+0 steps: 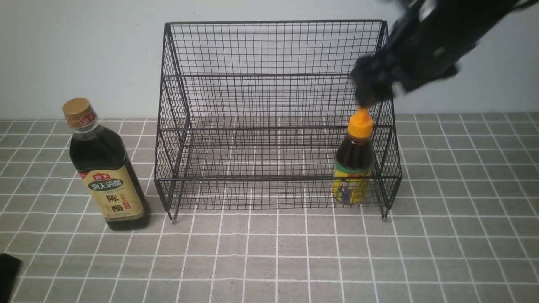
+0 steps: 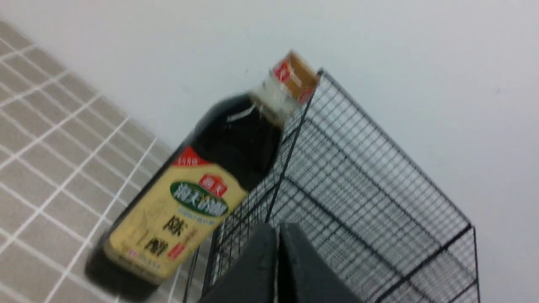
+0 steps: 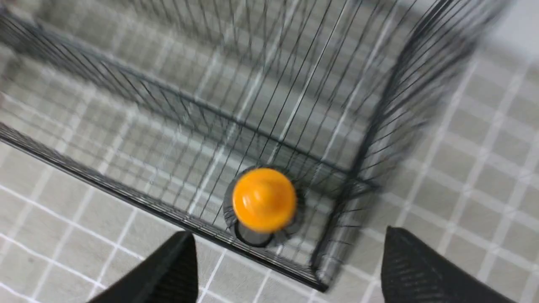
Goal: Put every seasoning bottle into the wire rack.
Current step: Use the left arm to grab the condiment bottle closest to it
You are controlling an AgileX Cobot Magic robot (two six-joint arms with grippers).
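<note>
- The short seasoning bottle (image 1: 353, 168), dark liquid, orange nozzle cap and yellow label, stands upright inside the wire rack (image 1: 273, 105). It is on the lower front tier, in the right front corner, close against the front mesh and the right side wall.
- From the right wrist view its orange cap (image 3: 264, 199) is seen from straight above, just behind the rack's front rail.
- The tall seasoning bottle (image 1: 107, 168), gold cap and beige label, stands upright on the bench outside the rack. It is just beside the rack's left front foot, with a small gap between them.
- The rack sits squarely on its small feet with both stepped tiers open to the front; the upper tier holds nothing.
- The right gripper (image 3: 288, 234) hangs directly above the short bottle, its dark body blurred in the front view and just over the nozzle tip. Its fingers (image 3: 168, 269) are spread wide, one on each side of the cap, with nothing held between them.
- The left gripper (image 2: 278, 229) has its two fingers pressed together with only a thin seam between, holding nothing. It points toward the tall bottle and the rack's left side, apart from both.
- The bench (image 1: 463, 252) is covered in grey tiles with white lines, and a pale wall (image 1: 84, 50) rises behind it.
</note>
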